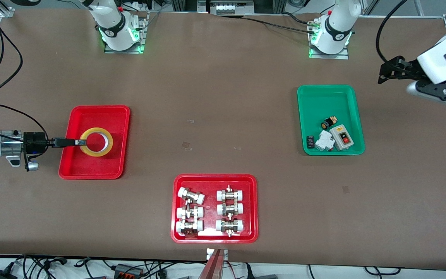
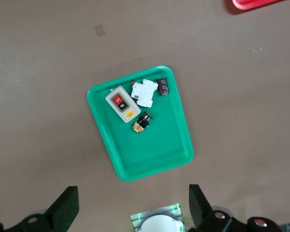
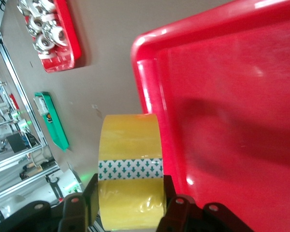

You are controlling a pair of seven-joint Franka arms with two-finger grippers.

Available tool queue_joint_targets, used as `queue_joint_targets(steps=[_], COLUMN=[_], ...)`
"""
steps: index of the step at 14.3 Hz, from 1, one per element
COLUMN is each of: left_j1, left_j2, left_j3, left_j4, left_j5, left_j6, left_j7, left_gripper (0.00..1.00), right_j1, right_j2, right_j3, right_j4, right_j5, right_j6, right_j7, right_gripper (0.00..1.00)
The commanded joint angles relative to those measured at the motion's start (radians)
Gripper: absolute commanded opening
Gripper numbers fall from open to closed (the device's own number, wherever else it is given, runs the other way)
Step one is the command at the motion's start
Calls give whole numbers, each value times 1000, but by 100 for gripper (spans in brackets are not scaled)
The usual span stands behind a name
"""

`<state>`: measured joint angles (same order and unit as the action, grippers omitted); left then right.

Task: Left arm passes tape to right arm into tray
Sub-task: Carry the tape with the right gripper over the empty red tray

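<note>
I am clamping my right gripper (image 1: 79, 142) tight on the wall of the tape (image 1: 96, 142), one finger on each flat side of the roll, and I am holding the roll over the plain red tray (image 1: 107, 113) at the right arm's end of the tabletop (image 1: 223, 100). My left gripper (image 2: 130, 205) is hanging with its fingers spread wide and holding nothing, up over the tabletop by the green tray (image 2: 154, 154) of small electrical parts, where that arm is still moving.
</note>
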<state>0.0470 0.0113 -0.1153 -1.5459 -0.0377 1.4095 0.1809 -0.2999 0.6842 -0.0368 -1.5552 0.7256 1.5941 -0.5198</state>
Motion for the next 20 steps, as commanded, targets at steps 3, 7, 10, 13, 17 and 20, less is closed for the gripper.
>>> queue_joint_targets(steps=[3, 7, 10, 13, 17, 20], left_j1=[-56, -41, -29, -12, -12, -9], left_j2=[-120, -119, -79, -62, -63, -60], left_j3=[66, 62, 51, 62, 62, 62], left_j4=[-172, -126, -45, -25, -31, -31], left_j5=[44, 99, 91, 84, 0, -4], left_j6=[106, 167, 105, 97, 108, 129], left_j7=[23, -44, -66, -87, -225, -219], left_gripper=[100, 100, 100, 100, 100, 100], right_j1=[-31, -48, -54, -59, -45, -2], right_j2=[26, 41, 57, 66, 61, 25], right_j3=[23, 23, 23, 23, 21, 21], right_j4=[3, -33, -36, -36, -62, -72], right_j5=[-12, -14, -12, -12, -18, -118], right_j6=[29, 35, 33, 35, 76, 133], right_j7=[-89, -129, -141, -141, -150, -147], right_gripper=[34, 40, 48, 100, 100, 100])
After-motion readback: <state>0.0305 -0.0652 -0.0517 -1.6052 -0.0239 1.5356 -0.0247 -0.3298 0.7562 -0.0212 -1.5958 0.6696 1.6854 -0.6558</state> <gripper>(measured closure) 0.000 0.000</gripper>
